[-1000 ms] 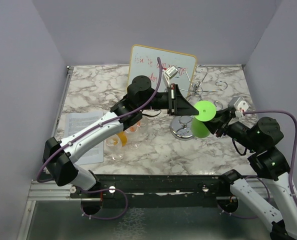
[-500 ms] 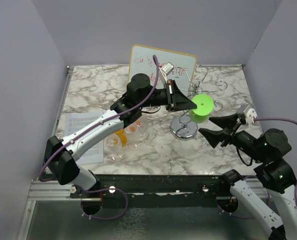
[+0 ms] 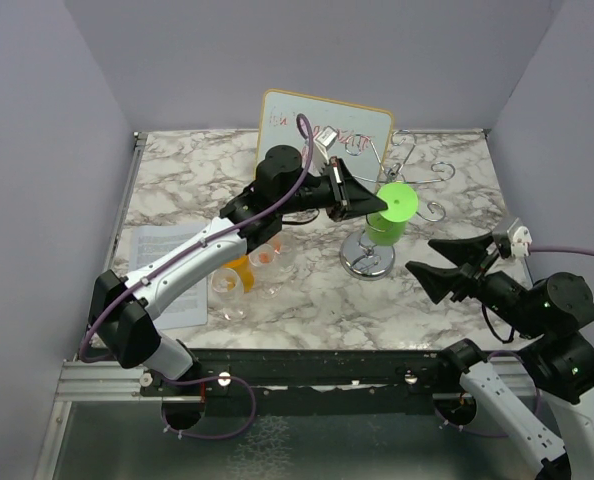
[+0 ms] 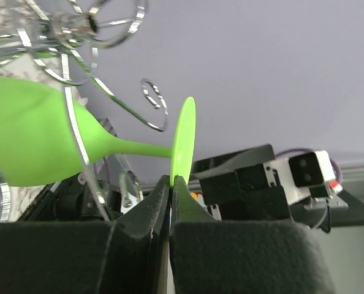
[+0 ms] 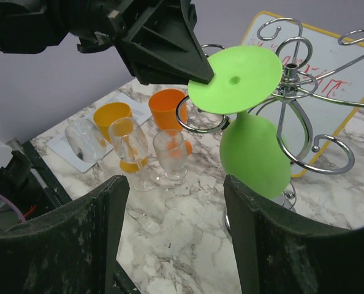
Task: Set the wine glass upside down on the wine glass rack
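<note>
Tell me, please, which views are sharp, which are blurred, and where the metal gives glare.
Top external: evenly lit and sharp; the wine glass rack glints at its base. Left wrist: the rack wires near the lens are blurred with bright streaks; the wine glass is slightly soft. Right wrist: the right gripper is dark and soft, glass and rack sharp.

Rack wires point(image 5: 290, 76) seemingly close around glass point(image 5: 255, 156)
</note>
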